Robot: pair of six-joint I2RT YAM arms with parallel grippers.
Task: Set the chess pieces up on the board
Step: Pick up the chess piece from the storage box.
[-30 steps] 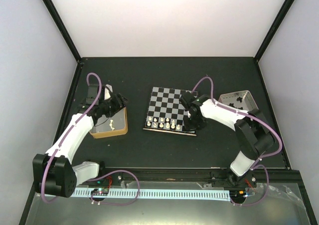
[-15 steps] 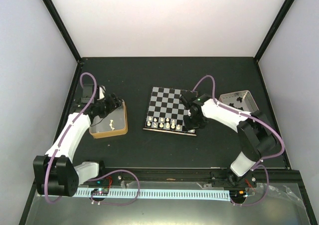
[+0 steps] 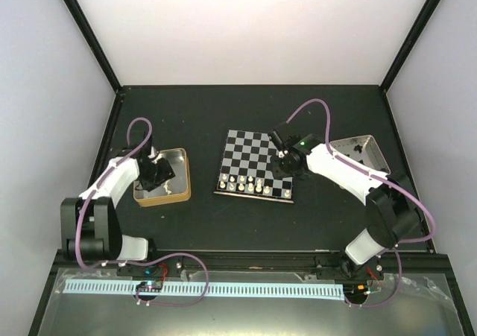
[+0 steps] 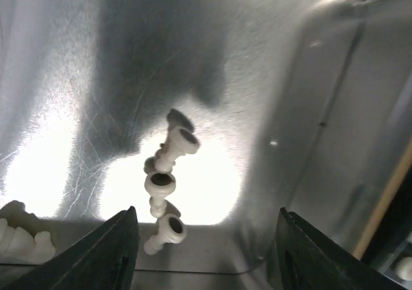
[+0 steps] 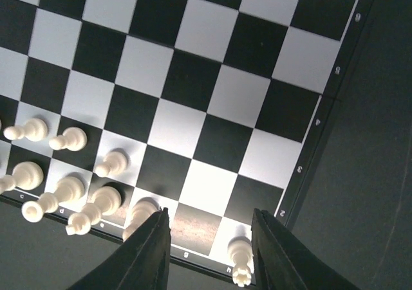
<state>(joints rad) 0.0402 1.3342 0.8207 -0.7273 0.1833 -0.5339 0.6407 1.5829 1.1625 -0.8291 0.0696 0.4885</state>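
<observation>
Left claw (image 4: 206, 222) dropped into gold tin (image 3: 171, 198), spread over white pieces (image 4: 168, 174); right claw (image 5: 209, 219) spread, empty, over board (image 5: 193, 78).

The board (image 5: 193, 126) has tiny pale coordinate marks on its dark border. Letters c, d, g and h stand along one edge. The marks on the adjoining edge are too small to read.

The board (image 5: 212, 78) is a chequer of black and pale silvery-grey squares inside a black border. The chess pieces (image 5: 111, 163) on it are cream-white. The left tin (image 3: 168, 198) has gold-brown sides and a shiny silver floor. The table (image 3: 246, 217) is black, and the arms (image 3: 339, 170) are white with black joints and purple cables (image 3: 311, 103).
</observation>
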